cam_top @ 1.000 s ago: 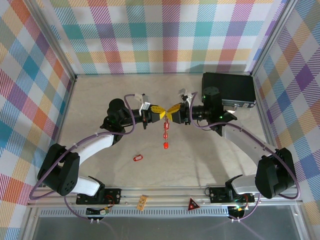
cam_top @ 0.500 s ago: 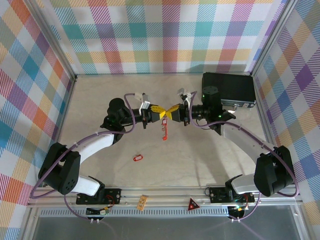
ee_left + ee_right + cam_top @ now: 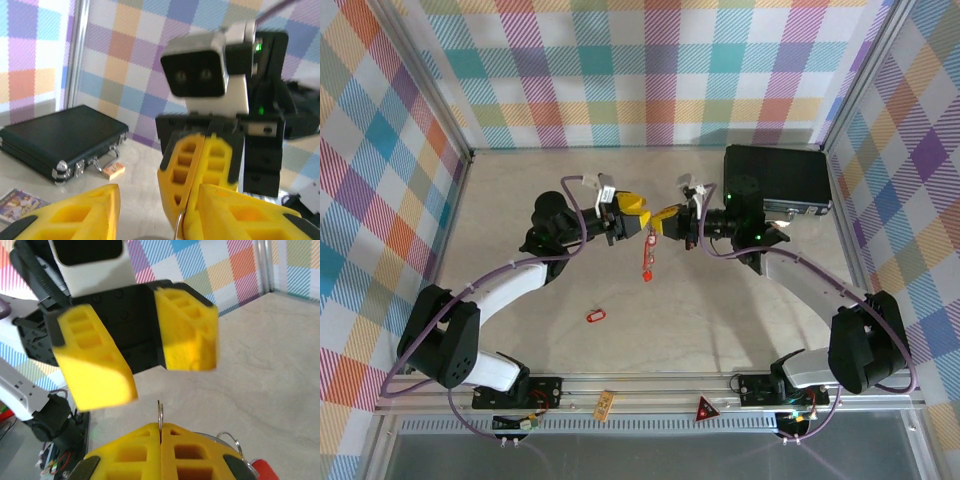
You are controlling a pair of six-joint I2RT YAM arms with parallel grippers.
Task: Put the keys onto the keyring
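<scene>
My right gripper (image 3: 660, 221) is shut on the keyring (image 3: 160, 414), a thin loop whose edge sticks up from between its closed yellow pads (image 3: 160, 429). Below it hang red key tags (image 3: 647, 256); one red tag (image 3: 262, 469) shows beside the right fingers. Just left of the ring, my left gripper (image 3: 629, 208) stands open, holding nothing. In the left wrist view the keyring (image 3: 178, 224) pokes from the right gripper's shut fingers (image 3: 200, 165), between my left gripper's (image 3: 157, 200) spread yellow pads. Another red key tag (image 3: 596, 316) lies loose on the table.
A black case (image 3: 780, 178) sits at the back right, just behind the right arm. A small picture card (image 3: 15, 205) and a small orange box (image 3: 114, 170) lie near it. Plaid walls close in three sides. An orange tag (image 3: 604, 404) and red triangle (image 3: 706, 408) rest on the front rail.
My left gripper has opened and drawn back up-left off the keyring. The right gripper has shut on the keyring, and the red tags still hang below it.
</scene>
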